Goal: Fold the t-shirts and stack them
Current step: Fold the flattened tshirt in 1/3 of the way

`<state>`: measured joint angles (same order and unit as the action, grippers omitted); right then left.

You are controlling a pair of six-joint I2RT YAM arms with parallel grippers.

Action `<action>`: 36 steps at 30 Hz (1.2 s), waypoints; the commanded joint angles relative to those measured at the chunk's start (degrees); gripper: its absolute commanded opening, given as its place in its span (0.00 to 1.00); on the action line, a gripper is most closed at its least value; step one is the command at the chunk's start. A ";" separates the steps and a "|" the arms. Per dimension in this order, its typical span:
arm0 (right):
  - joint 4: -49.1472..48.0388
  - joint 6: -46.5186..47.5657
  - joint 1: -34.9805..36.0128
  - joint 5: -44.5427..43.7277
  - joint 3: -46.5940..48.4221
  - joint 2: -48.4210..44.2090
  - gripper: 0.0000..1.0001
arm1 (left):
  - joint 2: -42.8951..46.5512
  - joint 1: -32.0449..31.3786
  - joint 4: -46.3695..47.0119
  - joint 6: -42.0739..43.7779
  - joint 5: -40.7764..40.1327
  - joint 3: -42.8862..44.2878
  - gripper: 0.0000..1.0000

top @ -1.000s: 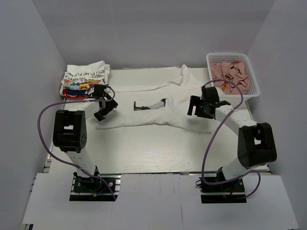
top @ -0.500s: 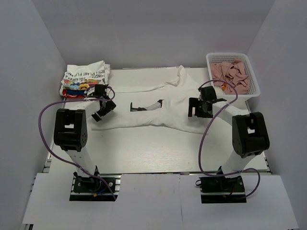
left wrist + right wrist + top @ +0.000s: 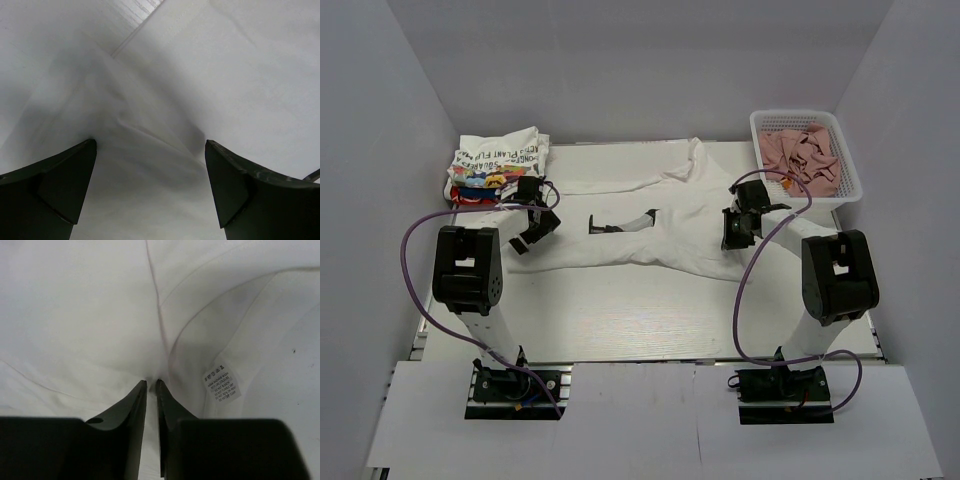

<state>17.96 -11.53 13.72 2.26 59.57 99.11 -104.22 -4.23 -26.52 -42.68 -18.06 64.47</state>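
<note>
On the table (image 3: 620, 310), my right pincer (image 3: 736, 228) nips the white t-shirt (image 3: 670, 215); my left pincer (image 3: 533, 231) gapes above it.

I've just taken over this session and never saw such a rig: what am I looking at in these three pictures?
The wide picture is from a fixed camera above and behind two robot arms bolted at the near edge of the table: left arm, right arm. The two close-ups come from wrist cameras, each looking past its own jaws. A large white t-shirt lies spread on the table. Folded t-shirts are stacked back left; a basket of pinkish cloths sits back right. The left jaws are open over the shirt; the right jaws are pinched shut on its fabric.
</note>
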 commanded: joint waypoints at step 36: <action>-1.60 2.13 -0.18 6.43 -4.64 -6.83 0.60 | -2.30 1.15 -3.45 0.58 1.98 -2.77 1.00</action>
<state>18.83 -9.65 13.56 5.82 54.00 91.61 -104.38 -4.08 -26.50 -41.95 -17.96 64.45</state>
